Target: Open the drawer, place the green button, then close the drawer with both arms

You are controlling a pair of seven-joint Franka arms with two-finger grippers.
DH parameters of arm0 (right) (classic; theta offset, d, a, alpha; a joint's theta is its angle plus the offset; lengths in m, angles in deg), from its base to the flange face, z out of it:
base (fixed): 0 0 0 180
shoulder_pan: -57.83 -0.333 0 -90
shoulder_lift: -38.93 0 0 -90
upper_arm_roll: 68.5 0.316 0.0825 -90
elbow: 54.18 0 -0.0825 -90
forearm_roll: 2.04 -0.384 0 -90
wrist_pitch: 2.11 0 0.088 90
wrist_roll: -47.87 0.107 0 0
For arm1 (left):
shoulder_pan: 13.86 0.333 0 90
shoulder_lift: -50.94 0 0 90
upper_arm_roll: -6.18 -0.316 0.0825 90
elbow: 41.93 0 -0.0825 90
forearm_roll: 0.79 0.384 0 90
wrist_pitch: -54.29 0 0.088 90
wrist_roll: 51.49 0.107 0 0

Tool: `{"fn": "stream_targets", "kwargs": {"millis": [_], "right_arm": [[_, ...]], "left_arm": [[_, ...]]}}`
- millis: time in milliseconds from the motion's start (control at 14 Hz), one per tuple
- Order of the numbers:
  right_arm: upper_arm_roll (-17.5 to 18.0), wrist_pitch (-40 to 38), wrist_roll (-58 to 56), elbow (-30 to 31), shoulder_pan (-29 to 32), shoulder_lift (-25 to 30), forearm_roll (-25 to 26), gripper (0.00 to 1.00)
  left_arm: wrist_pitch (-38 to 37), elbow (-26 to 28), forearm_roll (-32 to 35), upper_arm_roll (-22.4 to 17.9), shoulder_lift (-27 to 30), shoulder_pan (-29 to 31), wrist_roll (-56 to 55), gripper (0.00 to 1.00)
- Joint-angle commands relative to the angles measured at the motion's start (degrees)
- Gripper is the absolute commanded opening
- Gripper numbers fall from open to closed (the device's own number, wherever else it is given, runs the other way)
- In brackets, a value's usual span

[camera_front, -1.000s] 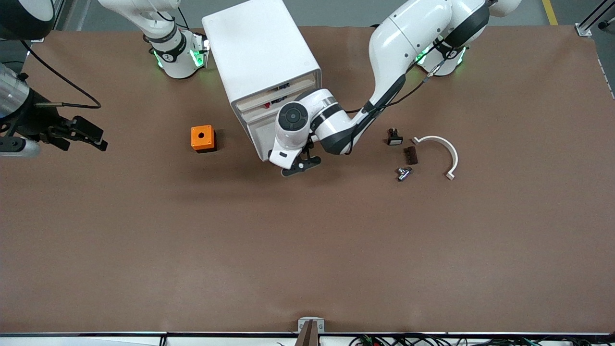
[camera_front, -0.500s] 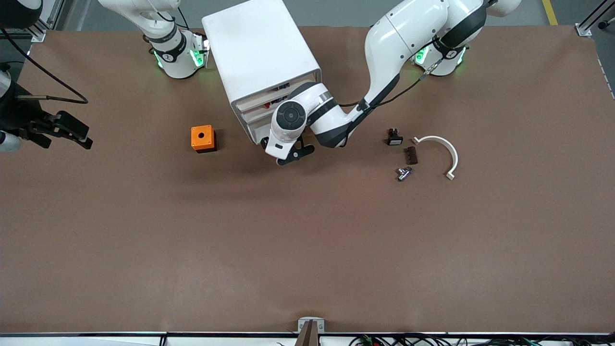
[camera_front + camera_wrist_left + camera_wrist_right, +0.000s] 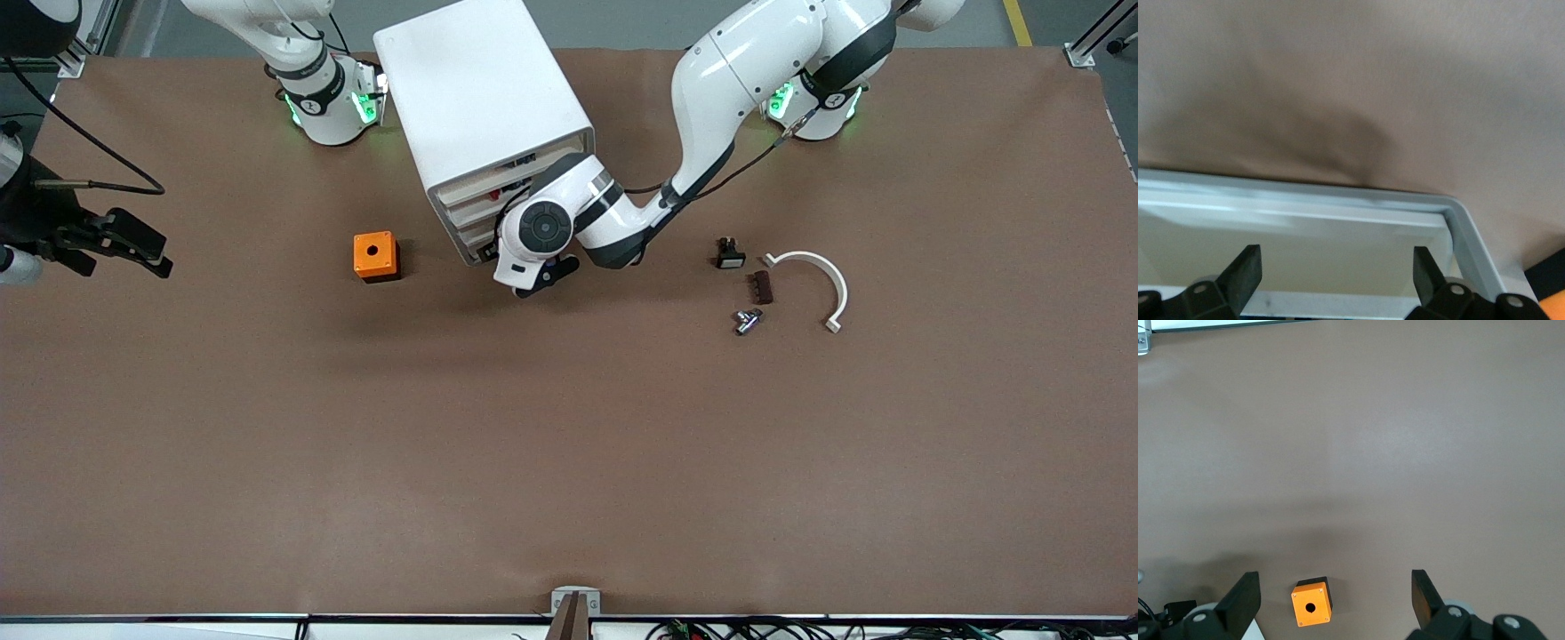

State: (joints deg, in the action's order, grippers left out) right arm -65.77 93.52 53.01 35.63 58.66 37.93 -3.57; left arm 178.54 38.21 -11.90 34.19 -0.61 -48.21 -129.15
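Observation:
The white cabinet stands near the robots' bases. Its drawer, a shallow white tray, sticks out only a little from the third front. In the left wrist view I see the drawer's rim and a bare cream floor. My left gripper is open at the drawer's front, and in its wrist view its fingers are both on the same side of the drawer's front wall. My right gripper is open and empty, up over the right arm's end of the table. The button is hidden.
An orange cube with a round hole sits beside the cabinet toward the right arm's end. Toward the left arm's end lie a black switch with a white face, a brown block, a small silver part and a white arc.
The left gripper has moved toward the cabinet and the drawer has slid most of the way in. The right gripper drew back toward the table's edge, then held still.

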Motion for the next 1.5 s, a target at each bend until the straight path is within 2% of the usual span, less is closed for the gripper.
{"fn": "stream_targets", "kwargs": {"millis": [0,571,714,1071,1214,1429], "right_arm": [[0.96,-0.88,0.04,-1.13,0.75,-0.49,0.65,1.0],[0.96,-0.09,2.5,0.63,0.84,0.03,0.65,1.0],[0.96,-0.09,2.5,0.63,0.84,0.3,0.65,1.0],[0.96,-0.18,-0.13,1.24,0.93,0.91,0.47,1.0],[0.96,-0.44,-0.22,1.33,0.84,1.26,0.47,1.0],[0.96,-0.62,-0.22,1.42,0.93,1.62,0.47,1.0]], "left_arm": [[0.73,0.19,-3.47,1.26,-0.22,0.52,-0.3,1.0],[0.73,-0.25,-2.43,0.47,1.09,1.74,-0.04,1.0],[0.73,-0.51,1.07,-1.11,2.58,2.71,-0.13,1.0],[-2.07,-0.6,15.82,-1.55,8.29,9.21,-0.04,1.0],[-4.62,-0.51,21.19,-1.29,11.36,14.11,0.57,1.0],[-10.24,-0.42,21.56,-1.2,17.16,21.15,8.1,1.0]]}}
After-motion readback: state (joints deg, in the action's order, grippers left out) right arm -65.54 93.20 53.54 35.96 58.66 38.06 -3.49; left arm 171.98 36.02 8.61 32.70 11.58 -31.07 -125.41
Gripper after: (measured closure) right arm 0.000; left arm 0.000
